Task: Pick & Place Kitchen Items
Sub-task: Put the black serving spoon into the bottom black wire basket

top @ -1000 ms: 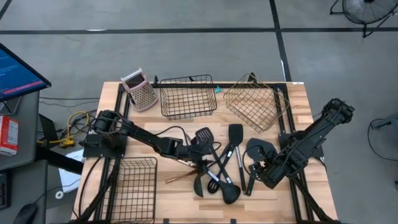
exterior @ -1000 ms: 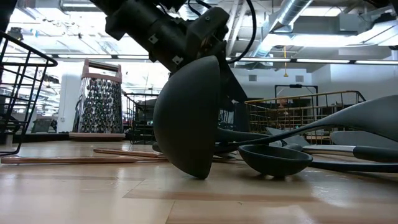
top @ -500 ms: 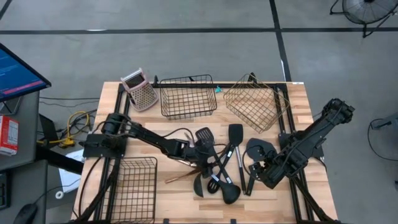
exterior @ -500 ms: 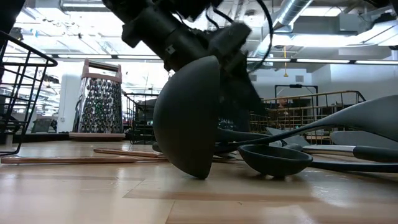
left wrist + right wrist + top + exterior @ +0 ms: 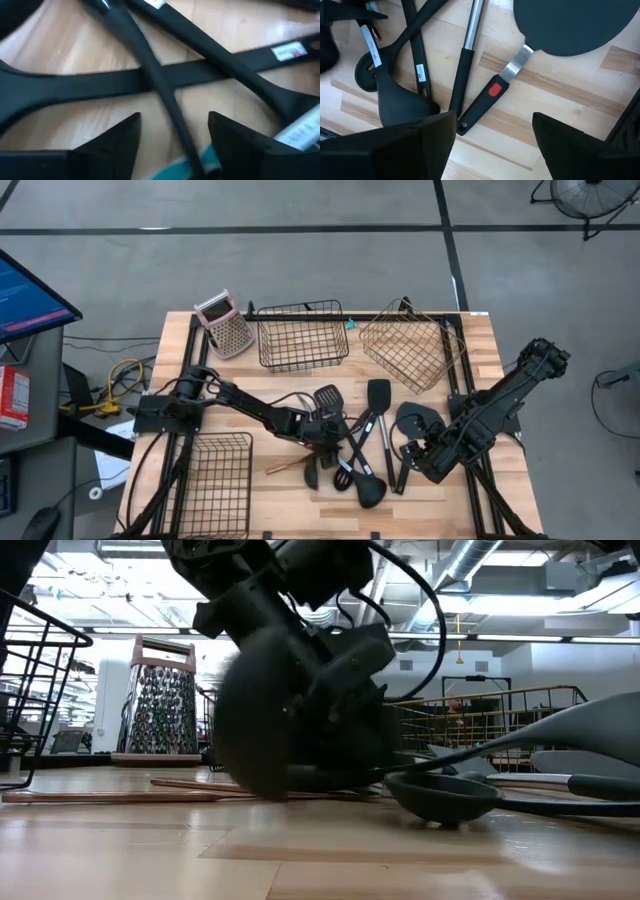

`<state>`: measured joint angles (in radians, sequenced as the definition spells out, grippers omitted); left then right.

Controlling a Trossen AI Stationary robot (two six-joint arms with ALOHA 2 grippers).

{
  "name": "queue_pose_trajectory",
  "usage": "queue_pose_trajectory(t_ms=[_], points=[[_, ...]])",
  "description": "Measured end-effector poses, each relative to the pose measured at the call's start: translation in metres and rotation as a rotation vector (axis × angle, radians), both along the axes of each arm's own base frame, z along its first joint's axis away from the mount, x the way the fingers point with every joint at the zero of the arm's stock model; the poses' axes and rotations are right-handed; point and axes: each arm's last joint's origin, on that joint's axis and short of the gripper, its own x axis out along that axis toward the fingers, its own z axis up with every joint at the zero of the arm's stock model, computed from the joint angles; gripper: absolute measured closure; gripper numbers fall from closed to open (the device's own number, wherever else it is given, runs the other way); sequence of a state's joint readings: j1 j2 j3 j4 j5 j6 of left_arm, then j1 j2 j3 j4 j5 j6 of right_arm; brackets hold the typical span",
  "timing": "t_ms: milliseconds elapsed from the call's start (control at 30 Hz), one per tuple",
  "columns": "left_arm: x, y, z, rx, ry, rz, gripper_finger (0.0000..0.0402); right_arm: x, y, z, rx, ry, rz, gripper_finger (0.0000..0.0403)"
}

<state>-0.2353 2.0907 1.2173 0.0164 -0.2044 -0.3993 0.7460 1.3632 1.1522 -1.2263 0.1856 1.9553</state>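
Note:
Several black long-handled kitchen items (image 5: 355,450) lie crossed in a pile at the table's middle, with a copper-coloured piece (image 5: 285,467) at its left. My left gripper (image 5: 322,442) is down in the pile and open. In the left wrist view its fingers (image 5: 135,125) stand on either side of a thin black handle (image 5: 167,100). A ladle bowl (image 5: 250,720) stands on edge in front of it. My right gripper (image 5: 418,462) hangs open above the pile's right side, over a red-dotted handle (image 5: 487,100). My left gripper comes slanting down from the table's left, its open fingers straddling the thin black handle (image 5: 175,125), which runs along between them and lies on other handles. Whether a finger touches the handle I cannot tell.
A black wire basket (image 5: 302,335) and a copper wire basket (image 5: 410,350) stand at the far edge, with a box grater (image 5: 225,325) to their left. Another black wire basket (image 5: 215,480) sits at the near left. Bare wood lies along the near edge.
My left gripper has gone down, into the pile of kitchen items. The ladle bowl standing on edge near the front has shifted toward the table's left and shows blurred.

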Motion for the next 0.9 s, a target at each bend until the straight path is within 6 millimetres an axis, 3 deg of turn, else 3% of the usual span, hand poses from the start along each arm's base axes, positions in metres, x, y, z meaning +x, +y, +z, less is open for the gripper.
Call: queue_pose_trajectory(t_ms=[133, 300, 367, 633, 767, 900], points=[[0.001, 0.003, -0.001, -0.022, -0.001, 0.038, 0.0234, 0.0, 0.0, 0.0, 0.001, -0.001, 0.0, 0.0143], [0.001, 0.01, 0.004, -0.098, -0.003, 0.11, 0.0356, 0.0, 0.0, 0.0, 0.0, -0.005, -0.001, 0.0143], [0.001, 0.013, 0.007, -0.112, -0.004, 0.112, 0.0387, 0.0, 0.0, 0.0, -0.001, -0.004, -0.001, 0.0143], [0.0, 0.017, 0.035, -0.121, -0.079, 0.116, 0.0396, 0.001, 0.0, 0.0, -0.014, -0.022, -0.003, 0.0143], [-0.004, 0.018, 0.063, -0.127, -0.145, 0.119, 0.0397, 0.001, 0.0, 0.0, -0.014, -0.023, -0.003, 0.0143], [-0.016, 0.021, 0.103, -0.115, -0.228, 0.123, 0.0397, 0.001, 0.0, 0.0, -0.014, -0.023, -0.003, 0.0143]])
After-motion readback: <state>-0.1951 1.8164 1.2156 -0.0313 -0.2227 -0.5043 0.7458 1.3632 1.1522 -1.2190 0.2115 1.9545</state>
